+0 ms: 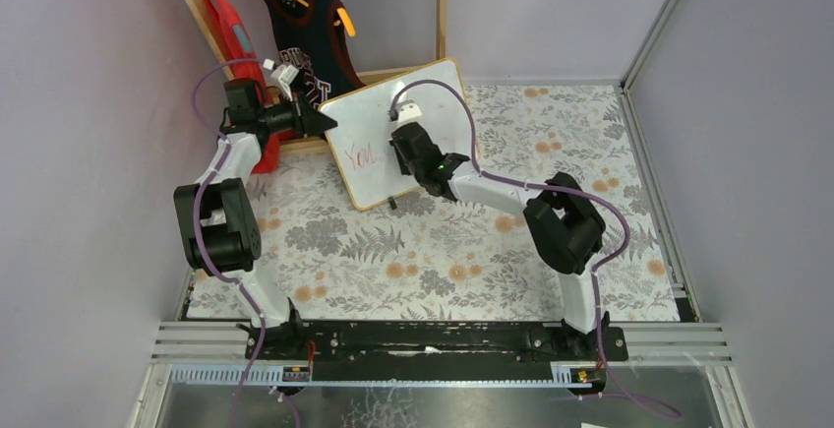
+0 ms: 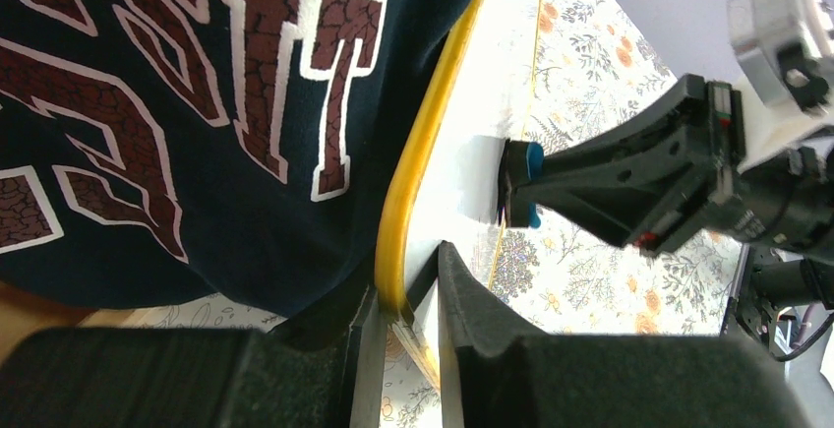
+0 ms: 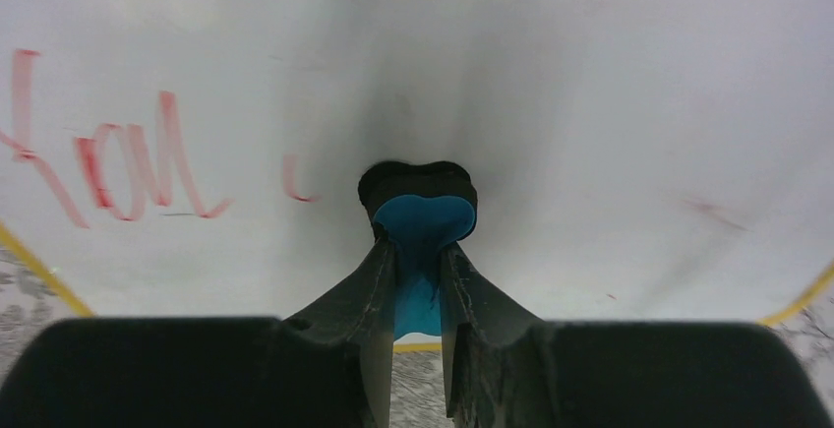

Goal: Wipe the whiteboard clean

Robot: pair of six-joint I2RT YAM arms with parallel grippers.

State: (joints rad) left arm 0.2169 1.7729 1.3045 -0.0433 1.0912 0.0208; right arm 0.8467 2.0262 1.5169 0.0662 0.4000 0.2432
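Left hand point(image 2: 403, 280) clamps whiteboard point(image 1: 369, 121) edge, jersey point(image 2: 197, 103) just behind; right hand point(image 3: 420, 243) pinches blue eraser point(image 3: 421, 214) against it.

We see bright, even, soft light overhead, with only faint shadows on the surface point(image 1: 433, 271). In the right wrist view the whiteboard point(image 3: 629, 84) dims to grey, a dark shadow pooling around the blue eraser point(image 3: 421, 216). Both wrist views blur their nearest foreground.

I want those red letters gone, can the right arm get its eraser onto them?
Probably yes. The right end effector presses the blue eraser on the whiteboard, and the red writing lies just beside it, only bare board between. The left end effector grips the frame, out of the way.
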